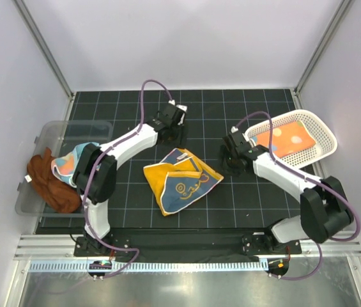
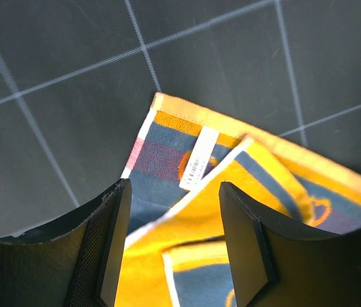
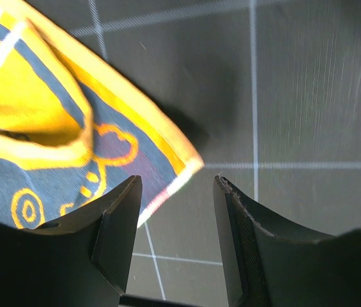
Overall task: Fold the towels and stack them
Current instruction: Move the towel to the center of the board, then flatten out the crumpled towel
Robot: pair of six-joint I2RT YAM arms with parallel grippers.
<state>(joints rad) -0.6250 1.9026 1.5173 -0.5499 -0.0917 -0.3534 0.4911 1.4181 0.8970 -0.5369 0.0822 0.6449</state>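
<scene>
A yellow and blue towel (image 1: 181, 180) lies loosely folded on the black grid mat, mid-table. My left gripper (image 1: 175, 135) hovers over its far corner. In the left wrist view this gripper (image 2: 175, 192) is open, with the towel (image 2: 276, 173) and its white label below the jaws and nothing gripped. My right gripper (image 1: 234, 167) is just right of the towel. In the right wrist view it (image 3: 177, 185) is open over the mat, and the towel's corner (image 3: 46, 115) ends between its fingers, nearer the right one. An orange polka-dot towel (image 1: 282, 139) lies in the basket. A rust-brown towel (image 1: 52, 182) lies in the bin.
A white perforated basket (image 1: 324, 131) stands at the right. A clear plastic bin (image 1: 59, 131) sits at the left edge, with a light blue and orange cloth (image 1: 68, 163) in it. White walls enclose the mat on three sides.
</scene>
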